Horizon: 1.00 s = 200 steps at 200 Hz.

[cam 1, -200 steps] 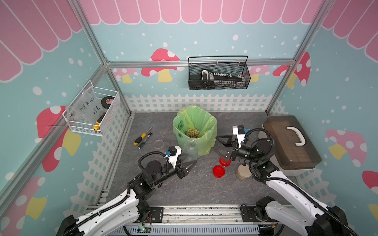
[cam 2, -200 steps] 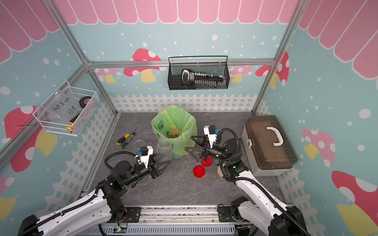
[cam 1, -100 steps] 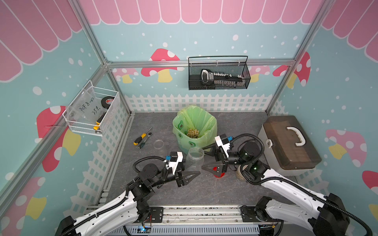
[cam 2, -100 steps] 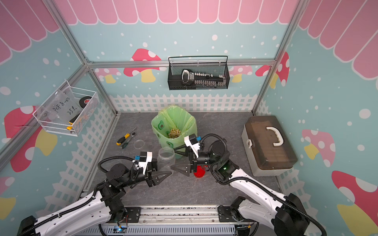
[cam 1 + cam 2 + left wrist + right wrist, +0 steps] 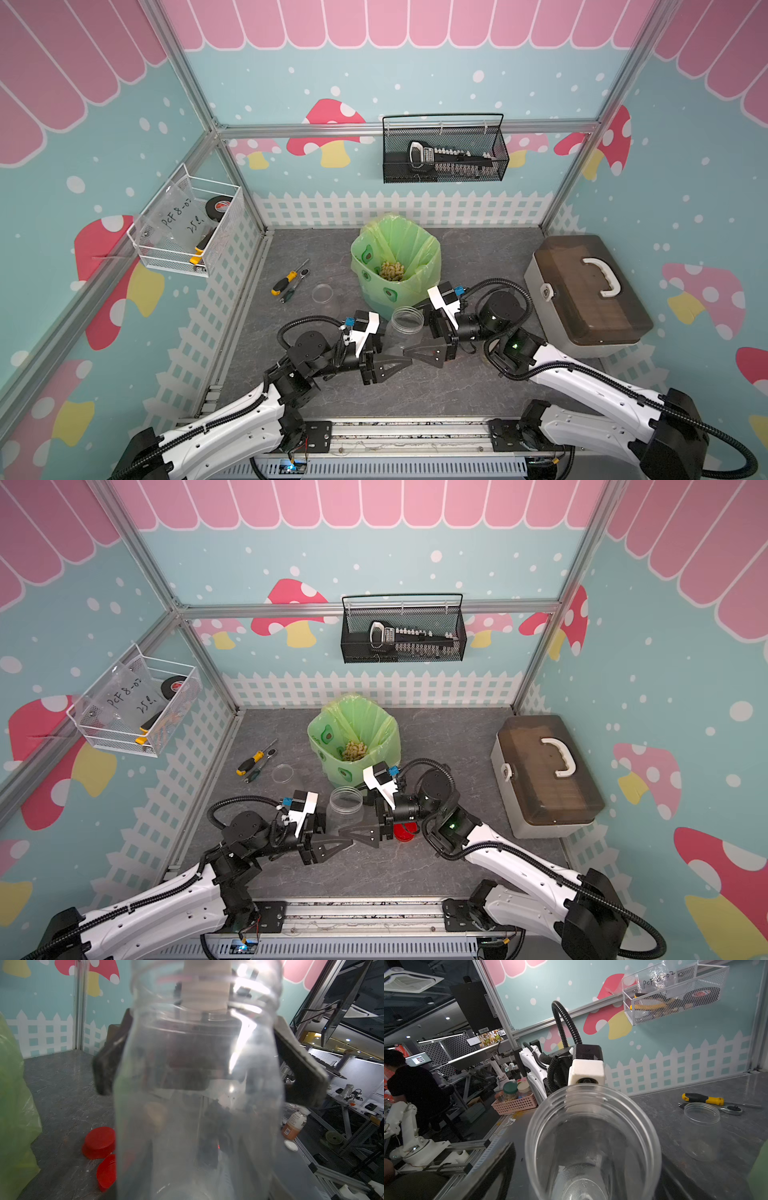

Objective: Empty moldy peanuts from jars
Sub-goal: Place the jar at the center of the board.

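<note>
An empty clear jar (image 5: 405, 328) (image 5: 346, 802) without a lid stands upright between my two arms, in front of the bin. My left gripper (image 5: 400, 345) (image 5: 341, 824) is shut on it, and the jar (image 5: 197, 1084) fills the left wrist view. My right gripper (image 5: 410, 338) (image 5: 352, 818) is open, with a finger on each side of the same jar (image 5: 591, 1136) and a gap showing at one finger (image 5: 492, 1167). The moldy peanuts (image 5: 392, 270) (image 5: 354, 750) lie in a heap inside the bin. A second empty jar (image 5: 323, 293) (image 5: 700, 1126) stands to the left.
The green-bagged bin (image 5: 370, 278) stands just behind the grippers. Two red lids (image 5: 99, 1142) (image 5: 107, 1172) lie on the floor under the right arm. A brown toolbox (image 5: 586, 291) fills the right side. A screwdriver and ratchet (image 5: 286, 282) lie at the left.
My right gripper swung left from the red lids to the jar, and its jaws narrowed around it. My left gripper carried the jar a little back and to the right.
</note>
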Each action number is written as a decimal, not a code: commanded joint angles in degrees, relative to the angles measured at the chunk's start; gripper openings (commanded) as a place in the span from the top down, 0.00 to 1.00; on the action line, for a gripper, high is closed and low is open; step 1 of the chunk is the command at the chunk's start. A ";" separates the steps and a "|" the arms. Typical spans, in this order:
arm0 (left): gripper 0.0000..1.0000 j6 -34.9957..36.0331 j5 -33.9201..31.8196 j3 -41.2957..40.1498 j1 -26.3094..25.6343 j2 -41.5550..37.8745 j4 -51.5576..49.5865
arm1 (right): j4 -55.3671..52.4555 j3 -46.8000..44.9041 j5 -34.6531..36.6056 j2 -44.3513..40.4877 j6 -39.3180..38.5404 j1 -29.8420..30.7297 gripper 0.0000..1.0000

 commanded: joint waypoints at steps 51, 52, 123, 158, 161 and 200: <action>0.45 0.54 -1.24 0.72 -0.26 1.87 0.76 | -2.88 0.67 2.94 -0.55 -4.60 0.70 0.36; 0.44 0.56 -1.29 0.67 -0.26 1.87 0.72 | -3.02 0.66 3.06 -0.60 -4.72 0.70 0.36; 0.06 2.68 -6.68 -0.22 -0.26 -2.16 -3.15 | -13.93 -0.01 15.52 -2.24 -11.52 -0.50 0.40; 0.01 4.64 -11.54 -1.01 -0.26 -4.63 -5.29 | -16.26 -1.90 21.70 -3.12 -11.83 -3.77 0.41; 0.01 4.75 -12.15 -1.09 -0.26 -4.71 -5.35 | -16.28 -2.36 22.45 -3.42 -11.84 -4.13 0.41; 0.04 6.00 -24.44 -2.30 -0.26 -7.15 -10.41 | -15.22 -8.38 36.04 -7.94 -11.99 -9.26 0.40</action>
